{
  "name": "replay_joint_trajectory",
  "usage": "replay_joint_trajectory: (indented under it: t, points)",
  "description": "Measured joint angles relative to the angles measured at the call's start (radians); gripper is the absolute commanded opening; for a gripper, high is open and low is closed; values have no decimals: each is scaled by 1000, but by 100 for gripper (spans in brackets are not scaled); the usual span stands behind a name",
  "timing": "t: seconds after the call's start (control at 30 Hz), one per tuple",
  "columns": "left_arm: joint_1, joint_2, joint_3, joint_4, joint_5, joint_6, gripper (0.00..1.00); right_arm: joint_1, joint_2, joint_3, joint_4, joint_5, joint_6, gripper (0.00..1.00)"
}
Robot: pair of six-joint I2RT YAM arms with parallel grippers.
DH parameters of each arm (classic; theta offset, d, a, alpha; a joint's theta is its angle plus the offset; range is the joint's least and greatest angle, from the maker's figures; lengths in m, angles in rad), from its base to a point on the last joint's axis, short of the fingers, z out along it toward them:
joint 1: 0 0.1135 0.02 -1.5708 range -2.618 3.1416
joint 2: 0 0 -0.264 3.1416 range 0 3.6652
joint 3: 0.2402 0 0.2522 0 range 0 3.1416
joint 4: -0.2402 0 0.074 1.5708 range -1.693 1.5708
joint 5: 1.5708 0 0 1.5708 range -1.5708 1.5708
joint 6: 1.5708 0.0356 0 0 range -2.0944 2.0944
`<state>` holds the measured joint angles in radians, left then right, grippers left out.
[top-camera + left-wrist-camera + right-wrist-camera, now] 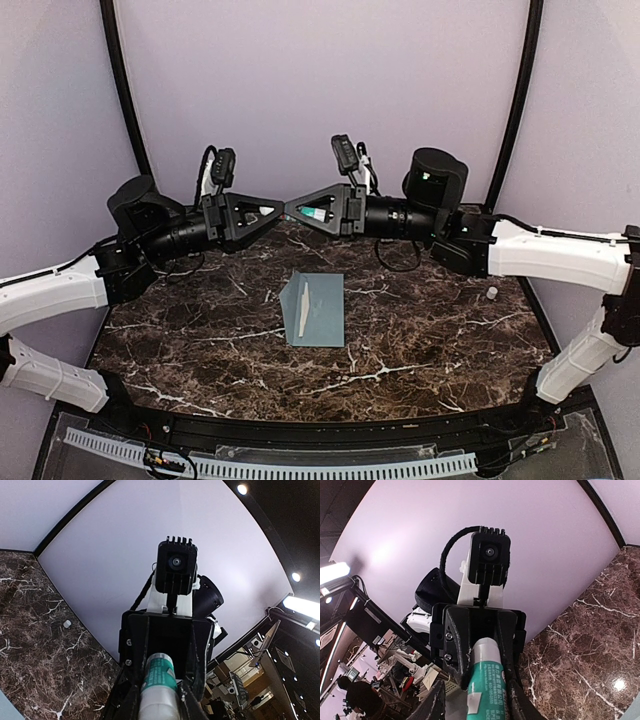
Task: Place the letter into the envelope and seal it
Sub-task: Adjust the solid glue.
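On the left, the left gripper [277, 212] reaches out level above the table [420, 340], its tips meeting the other arm's tips nose to nose. Its wrist view shows its fingers [129, 700] pressed against one end of a glue stick [485, 680], so it looks clamped on that end.

Directly under the meeting tips, well below both and nearer the arm bases, the envelope [322, 310] lies flat on the dark marble, touched by neither arm. A pale strip [302, 306] runs lengthwise along its left part. I cannot tell whether that is the raised flap or the edge of the letter.

Just right of the tips, the right gripper [293, 212] is still closing on the other end of the stick, whose teal label sits between its fingers [516, 700]. Farther right, beyond that arm's forearm, a small white piece [492, 293] stands alone on the marble, possibly the stick's cap.

The envelope is probably very light, thin and limp, and it should slide easily on the polished stone. A pinch straight down on its middle would likely find nothing to grip and only push it along. The better hold seems to be a free edge or the flap, wherever the paper lifts off the surface, taken gently so that it does not crease or tear. Meanwhile the other arm could press a corner down. Once it is off the table it will probably sag, so a hold near the middle of a long side should keep it flatter than a corner hold.
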<state>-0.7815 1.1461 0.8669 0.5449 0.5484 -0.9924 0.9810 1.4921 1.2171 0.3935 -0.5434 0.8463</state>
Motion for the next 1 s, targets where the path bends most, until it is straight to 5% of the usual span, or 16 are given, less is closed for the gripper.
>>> replay_joint_trajectory:
  t: [0.3, 0.37, 0.43, 0.63, 1.0]
  points:
    - [0, -8, -11, 19, -3, -11, 2, 2, 5, 10, -29, 0, -11, 14]
    - [0, -10, -14, 19, -3, -12, 17, 3, 6, 10, -32, 3, -10, 12]
    - [0, -10, -16, 19, -5, -11, 44, 3, 6, 10, -35, 10, -16, 10]
    - [0, -22, -18, -46, -27, 23, 82, 3, -17, 7, -82, 65, -34, 8]
    - [83, -113, -19, -392, -2, 168, 87, -92, -151, -53, -248, 196, -65, 7]
